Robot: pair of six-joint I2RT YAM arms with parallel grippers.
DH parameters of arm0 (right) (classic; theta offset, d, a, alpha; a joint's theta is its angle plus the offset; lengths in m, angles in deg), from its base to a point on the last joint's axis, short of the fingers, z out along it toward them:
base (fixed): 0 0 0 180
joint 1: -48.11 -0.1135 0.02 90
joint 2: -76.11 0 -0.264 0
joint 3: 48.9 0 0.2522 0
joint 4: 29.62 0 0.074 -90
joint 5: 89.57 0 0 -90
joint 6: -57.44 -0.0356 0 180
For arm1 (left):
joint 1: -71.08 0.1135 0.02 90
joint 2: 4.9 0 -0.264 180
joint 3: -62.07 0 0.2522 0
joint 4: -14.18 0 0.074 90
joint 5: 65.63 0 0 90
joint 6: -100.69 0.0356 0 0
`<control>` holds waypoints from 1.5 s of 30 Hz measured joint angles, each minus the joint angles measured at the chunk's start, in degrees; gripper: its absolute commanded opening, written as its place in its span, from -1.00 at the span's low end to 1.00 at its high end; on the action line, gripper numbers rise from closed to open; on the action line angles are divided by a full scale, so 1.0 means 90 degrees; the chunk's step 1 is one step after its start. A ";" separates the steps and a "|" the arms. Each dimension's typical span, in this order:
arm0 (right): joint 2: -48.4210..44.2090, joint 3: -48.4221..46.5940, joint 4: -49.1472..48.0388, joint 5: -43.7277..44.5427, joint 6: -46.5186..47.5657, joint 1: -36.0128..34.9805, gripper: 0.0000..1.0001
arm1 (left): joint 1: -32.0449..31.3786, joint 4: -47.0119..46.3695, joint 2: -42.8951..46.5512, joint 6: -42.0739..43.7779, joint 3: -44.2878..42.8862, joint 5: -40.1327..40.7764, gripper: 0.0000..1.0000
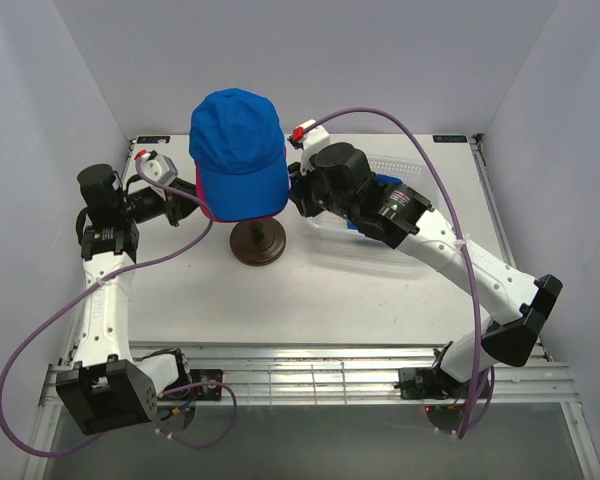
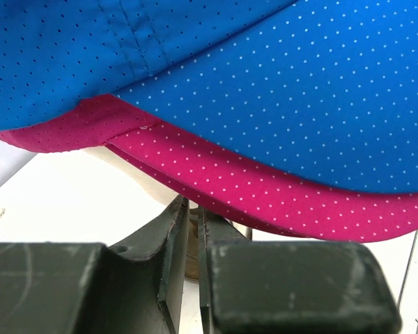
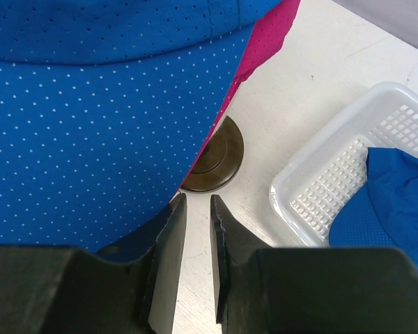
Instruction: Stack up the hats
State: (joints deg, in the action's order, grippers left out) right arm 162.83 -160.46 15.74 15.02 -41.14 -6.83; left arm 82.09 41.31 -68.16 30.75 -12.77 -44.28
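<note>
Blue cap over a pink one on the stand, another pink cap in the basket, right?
No: the basket holds a blue cap, not pink, per the right wrist view. The top blue cap does cover a pink cap on the stand.

White table [image 1: 330,290], pale lavender walls [image 1: 380,60] — even light

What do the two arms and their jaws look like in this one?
Both the left arm and right arm have white links with black joint housings, each trailed by a purple cable. The right arm shows a small green light. The left gripper and right gripper have dark, blocky jaws tapering to thin tips.
</note>
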 measured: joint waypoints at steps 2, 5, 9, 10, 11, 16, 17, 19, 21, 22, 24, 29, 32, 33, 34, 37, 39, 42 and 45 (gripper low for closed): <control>0.0000 0.0000 0.0000 0.0039 0.0000 -0.0012 -0.47 | -0.0010 0.0019 0.0000 0.0007 -0.0017 0.0019 -0.55; 0.0000 0.0000 0.0002 0.0136 0.0005 -0.0036 -0.47 | -0.0039 0.0032 0.0000 0.0027 -0.0051 0.0049 -0.56; 0.0000 0.0000 0.0000 0.0257 0.0022 -0.0092 -0.47 | -0.0063 0.0046 0.0000 0.0053 -0.0066 0.0063 -0.56; 0.0000 0.0000 0.0000 0.0299 0.0024 -0.0121 -0.47 | -0.0070 0.0046 0.0000 0.0056 -0.0066 0.0066 -0.56; 0.0000 -0.0005 0.0005 0.0340 0.0027 -0.0158 -0.47 | -0.0073 0.0046 -0.0002 0.0058 -0.0066 0.0068 -0.55; 0.0119 -0.0296 0.0223 0.0500 0.0107 -0.0304 -0.46 | -0.0078 0.0046 -0.0002 0.0083 -0.0066 0.0090 -0.56; 0.0155 -0.0362 0.0274 0.0556 0.0138 -0.0325 -0.45 | -0.0078 0.0046 -0.0002 0.0090 -0.0066 0.0097 -0.55; 0.0214 -0.0454 0.0391 0.0690 0.0180 -0.0367 -0.45 | -0.0078 0.0046 -0.0002 0.0107 -0.0066 0.0102 -0.56; 0.0253 -0.0500 0.0476 0.0806 0.0238 -0.0403 -0.45 | -0.0085 0.0049 -0.0002 0.0126 -0.0066 0.0104 -0.56; 0.0255 -0.0500 0.0498 0.0855 0.0274 -0.0418 -0.43 | -0.0090 0.0049 -0.0002 0.0134 -0.0066 0.0104 -0.56; 0.0253 -0.0500 0.0508 0.0959 0.0357 -0.0440 -0.39 | -0.0109 0.0051 -0.0002 0.0155 -0.0066 0.0107 -0.55; 0.0049 -0.0204 0.0469 0.1154 0.0782 -0.0440 0.09 | -0.0131 0.0189 0.0000 0.0240 -0.0066 0.0136 -0.55; -0.0357 0.0199 0.0491 0.1197 0.1348 -0.0440 0.31 | -0.0141 0.0274 0.0000 0.0299 -0.0066 0.0148 -0.54; -0.0474 0.0287 0.0495 0.1195 0.1545 -0.0440 0.35 | -0.0138 0.0291 0.0000 0.0313 -0.0063 0.0148 -0.53; -0.0624 0.0369 0.0503 0.1197 0.1775 -0.0440 0.48 | -0.0134 0.0311 0.0000 0.0323 -0.0058 0.0141 -0.49; -0.1090 0.0556 0.0452 0.1064 0.2482 -0.0442 0.83 | -0.0066 0.0345 0.0000 0.0342 -0.0046 0.0046 -0.36; -0.1435 0.0840 0.0228 0.0928 0.2951 -0.0483 0.84 | -0.0007 0.0367 -0.0002 0.0359 -0.0039 -0.0044 -0.30; -0.2113 0.1698 -0.0503 0.0724 0.4000 -0.0867 0.83 | 0.0117 0.0398 -0.0032 0.0391 -0.0036 -0.0185 -0.23; -0.2623 0.2718 -0.1644 0.0673 0.5178 -0.1600 0.84 | 0.0277 0.0454 -0.0095 0.0413 -0.0034 -0.0325 -0.20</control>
State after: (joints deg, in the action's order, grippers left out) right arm 139.22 -136.00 0.94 21.07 5.46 -21.23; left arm 84.58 45.40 -69.02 34.46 -13.08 -47.21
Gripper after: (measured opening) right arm 0.918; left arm 0.389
